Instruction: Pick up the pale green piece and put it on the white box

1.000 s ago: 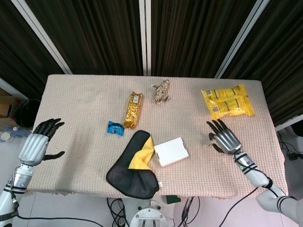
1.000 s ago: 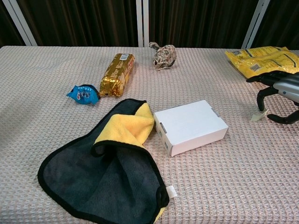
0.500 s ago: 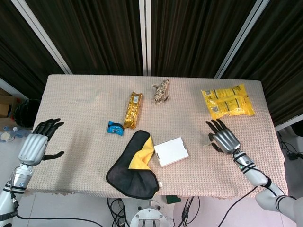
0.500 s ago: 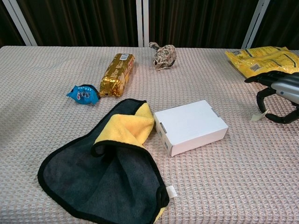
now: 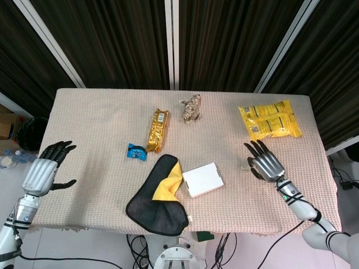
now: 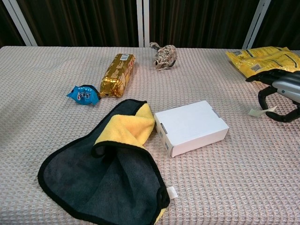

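The pale green piece [image 6: 257, 112] is a small flat scrap lying on the woven tablecloth at the right, in front of the yellow bag. My right hand [image 6: 280, 96] hovers over it with fingers spread and curved down; the piece is pinched between thumb and finger. In the head view the right hand [image 5: 266, 165] hides most of the piece. The white box [image 6: 191, 126] [image 5: 202, 179] lies flat at the table's middle, left of that hand. My left hand [image 5: 45, 168] hangs open with its fingers over the table's left side, holding nothing.
A black and yellow cloth [image 6: 110, 164] lies crumpled against the box's left side. A gold snack pack [image 6: 117, 74], a blue wrapped sweet [image 6: 84, 93] and a brownish bundle [image 6: 164, 55] sit further back. A yellow bag [image 6: 265, 60] lies behind the right hand.
The right hand has shifted slightly, and the pale green piece has turned from standing at the thumb to lying flatter. The left hand has not moved.
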You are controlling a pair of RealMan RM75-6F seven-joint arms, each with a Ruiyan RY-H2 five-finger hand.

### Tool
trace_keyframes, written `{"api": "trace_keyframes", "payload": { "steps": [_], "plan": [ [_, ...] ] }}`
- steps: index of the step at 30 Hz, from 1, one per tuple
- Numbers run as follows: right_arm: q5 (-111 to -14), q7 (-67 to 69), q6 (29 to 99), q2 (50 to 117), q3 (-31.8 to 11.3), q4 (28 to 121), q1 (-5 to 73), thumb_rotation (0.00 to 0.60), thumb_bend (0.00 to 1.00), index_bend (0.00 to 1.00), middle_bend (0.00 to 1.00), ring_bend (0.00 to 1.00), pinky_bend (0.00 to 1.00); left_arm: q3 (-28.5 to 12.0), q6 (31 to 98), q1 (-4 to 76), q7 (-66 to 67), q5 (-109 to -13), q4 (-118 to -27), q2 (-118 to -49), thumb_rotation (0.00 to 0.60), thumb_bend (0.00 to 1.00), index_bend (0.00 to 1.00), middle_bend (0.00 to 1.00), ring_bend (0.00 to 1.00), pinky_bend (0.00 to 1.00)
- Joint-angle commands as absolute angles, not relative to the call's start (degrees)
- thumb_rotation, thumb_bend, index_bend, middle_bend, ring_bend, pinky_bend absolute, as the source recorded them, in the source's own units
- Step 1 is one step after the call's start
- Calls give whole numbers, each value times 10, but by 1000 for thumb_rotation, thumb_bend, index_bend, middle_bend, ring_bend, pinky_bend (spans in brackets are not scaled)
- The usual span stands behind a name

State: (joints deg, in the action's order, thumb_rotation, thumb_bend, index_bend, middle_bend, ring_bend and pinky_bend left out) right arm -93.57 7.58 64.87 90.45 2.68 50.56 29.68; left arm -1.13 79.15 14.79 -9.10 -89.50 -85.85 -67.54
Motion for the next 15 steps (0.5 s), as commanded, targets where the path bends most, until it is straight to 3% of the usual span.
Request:
{"api": "trace_keyframes", "payload": {
  "steps": [1,7,15],
  "plan": [
    [-936,76,653,903,26,507,297,600,427,618,41,0,0,-11,792,148,-91,-895,-859,-675,600,0,153,99,82,127],
    [-948,58,690,883,19,547,296,600,424,618,42,0,0,-13,795,147,-89,-894,-861,-673,600,0,154,99,82,127],
    [-983,-58,751,828,6,698,299,600,396,622,52,0,0,-10,789,147,-92,-895,-863,-671,600,0,154,99,82,127]
  ]
}}
